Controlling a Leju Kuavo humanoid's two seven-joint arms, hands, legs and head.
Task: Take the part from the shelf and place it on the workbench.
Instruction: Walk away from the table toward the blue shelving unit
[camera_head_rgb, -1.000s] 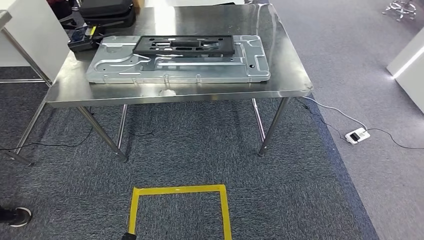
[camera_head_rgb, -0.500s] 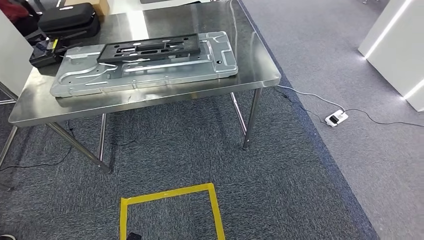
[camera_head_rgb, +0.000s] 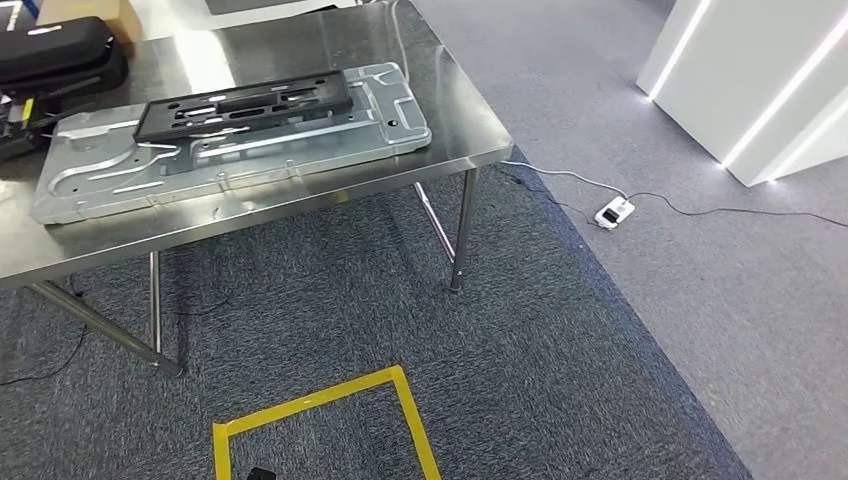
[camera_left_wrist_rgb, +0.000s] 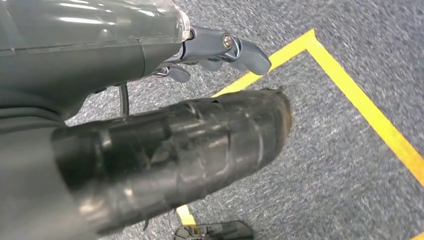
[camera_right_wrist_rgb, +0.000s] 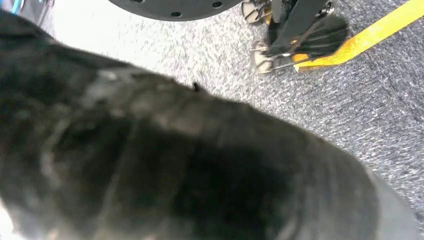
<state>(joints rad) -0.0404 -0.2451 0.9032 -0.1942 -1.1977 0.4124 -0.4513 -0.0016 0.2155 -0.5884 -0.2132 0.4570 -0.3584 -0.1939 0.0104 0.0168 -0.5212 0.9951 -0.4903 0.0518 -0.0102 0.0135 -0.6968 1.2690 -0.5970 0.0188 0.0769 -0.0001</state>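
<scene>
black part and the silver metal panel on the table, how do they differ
The black part is dark and matte; the silver metal panel is bright and shiny. The black part is smaller and lies on top of the silver metal panel, which rests directly on the steel table. The black part has many cut-out openings; the panel shows pressed ribs. Both are flat, long and rectangular, lying the same way.

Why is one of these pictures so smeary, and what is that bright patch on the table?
Head view: sharp; the steel table mirrors ceiling light as a white glare patch near its far edge. Left wrist view: the left hand is close but fairly clear, with glossy highlights. Right wrist view: the right hand sits too near the lens, a dark out-of-focus blur; the carpet behind is sharper.
</scene>
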